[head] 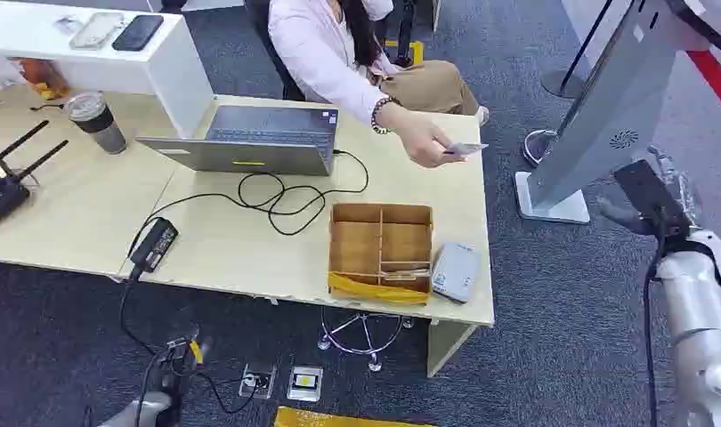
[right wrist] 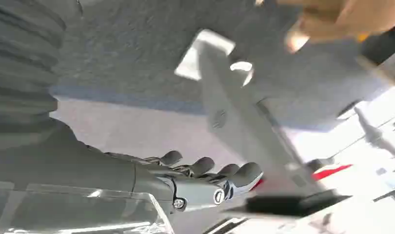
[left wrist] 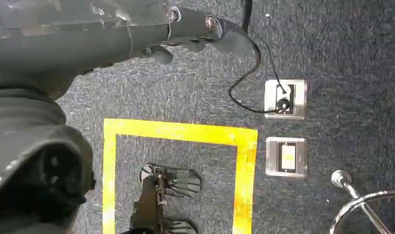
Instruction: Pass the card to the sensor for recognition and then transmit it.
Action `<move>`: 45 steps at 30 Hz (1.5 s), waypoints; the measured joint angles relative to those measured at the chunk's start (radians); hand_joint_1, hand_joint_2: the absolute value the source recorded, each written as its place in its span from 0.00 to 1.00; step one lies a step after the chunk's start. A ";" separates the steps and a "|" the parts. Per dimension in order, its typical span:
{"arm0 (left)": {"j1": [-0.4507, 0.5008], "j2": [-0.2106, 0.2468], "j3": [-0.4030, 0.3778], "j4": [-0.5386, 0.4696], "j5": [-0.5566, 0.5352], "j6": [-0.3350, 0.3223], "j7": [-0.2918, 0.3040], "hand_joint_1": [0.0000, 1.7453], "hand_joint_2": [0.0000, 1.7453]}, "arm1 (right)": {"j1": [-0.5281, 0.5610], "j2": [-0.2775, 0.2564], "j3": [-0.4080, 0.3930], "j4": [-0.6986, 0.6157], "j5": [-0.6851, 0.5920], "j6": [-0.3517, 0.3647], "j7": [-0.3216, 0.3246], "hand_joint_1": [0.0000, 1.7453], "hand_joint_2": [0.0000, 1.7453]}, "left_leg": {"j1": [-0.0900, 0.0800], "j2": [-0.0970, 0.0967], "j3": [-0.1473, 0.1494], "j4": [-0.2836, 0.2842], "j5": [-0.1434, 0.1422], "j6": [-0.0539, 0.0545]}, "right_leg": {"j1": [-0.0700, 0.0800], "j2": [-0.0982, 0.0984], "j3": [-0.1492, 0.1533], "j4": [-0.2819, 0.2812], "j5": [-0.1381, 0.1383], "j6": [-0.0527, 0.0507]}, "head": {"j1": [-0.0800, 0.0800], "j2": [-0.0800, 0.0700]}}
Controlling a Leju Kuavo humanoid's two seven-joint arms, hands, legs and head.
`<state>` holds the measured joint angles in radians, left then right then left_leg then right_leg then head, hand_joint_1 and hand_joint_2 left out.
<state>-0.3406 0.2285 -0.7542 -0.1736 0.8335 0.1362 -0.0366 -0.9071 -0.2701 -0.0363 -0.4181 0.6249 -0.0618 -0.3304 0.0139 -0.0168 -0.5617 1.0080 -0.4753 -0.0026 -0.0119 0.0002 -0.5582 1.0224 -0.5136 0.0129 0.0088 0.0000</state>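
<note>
A person's hand (head: 421,142) is holding the card (head: 466,149) out over the far corner of the desk (head: 214,249), beyond the wooden box (head: 380,251) and toward the robot. The grey card reader (head: 454,271) is lying just beside the box, at the near edge of the desk.

The right hand (head: 649,197) is waiting off the end of the desk, near the white kiosk (head: 597,116). In the right wrist view the right hand (right wrist: 205,178) is holding nothing, and its fingers (right wrist: 234,171) are lying side by side, slightly curled. The left hand (left wrist: 186,36) is hanging low over the carpet, and I cannot tell how its fingers are lying.

The card is looking thin, light, stiff and probably smooth, so it may be slipping easily. I think the best hold is a pinch on the free end, flat faces between thumb and finger, away from the person's fingers.
</note>
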 joint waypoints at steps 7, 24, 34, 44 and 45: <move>-0.001 -0.002 0.000 0.000 -0.003 0.001 0.000 0.00 0.00 | 0.023 0.079 0.174 -0.064 -0.109 0.021 0.007 0.00 1.00 | 0.000 0.000 0.000 0.000 0.000 0.000 | 0.000 0.000 0.000 0.000 0.000 0.000 | 0.000 0.000; 0.006 0.014 0.004 0.000 -0.003 0.017 0.004 0.00 0.00 | 0.104 0.169 0.482 -0.304 -0.328 0.080 0.121 0.00 1.00 | 0.000 0.000 0.000 0.000 0.000 0.000 | 0.000 0.000 0.000 0.000 0.000 0.000 | 0.000 0.000; 0.011 0.019 0.005 0.000 -0.006 0.019 0.008 0.00 0.00 | 0.106 0.171 0.571 -0.403 -0.349 0.074 0.144 0.00 1.00 | 0.000 0.000 0.000 0.000 0.000 0.000 | 0.000 0.000 0.000 0.000 0.000 0.000 | 0.000 0.000; 0.015 0.020 0.005 0.000 -0.013 0.020 0.011 0.00 0.00 | 0.126 0.168 0.611 -0.469 -0.352 0.058 0.171 0.00 1.00 | 0.000 0.000 0.000 0.000 0.000 -0.001 | 0.000 0.000 -0.001 0.000 0.000 0.000 | 0.000 0.000; 0.015 0.020 0.005 0.000 -0.014 0.020 0.011 0.00 0.00 | 0.127 0.168 0.615 -0.473 -0.352 0.058 0.171 0.00 1.00 | 0.000 0.000 0.000 0.000 0.000 0.000 | 0.000 0.000 -0.001 0.000 0.000 0.000 | 0.001 0.000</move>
<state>-0.3256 0.2483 -0.7496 -0.1736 0.8198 0.1564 -0.0252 -0.7803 -0.1026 0.5783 -0.8915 0.2728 -0.0042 -0.1595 0.0141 -0.0170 -0.5618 1.0079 -0.4750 -0.0031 -0.0117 0.0003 -0.5591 1.0223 -0.5137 0.0127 0.0095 0.0000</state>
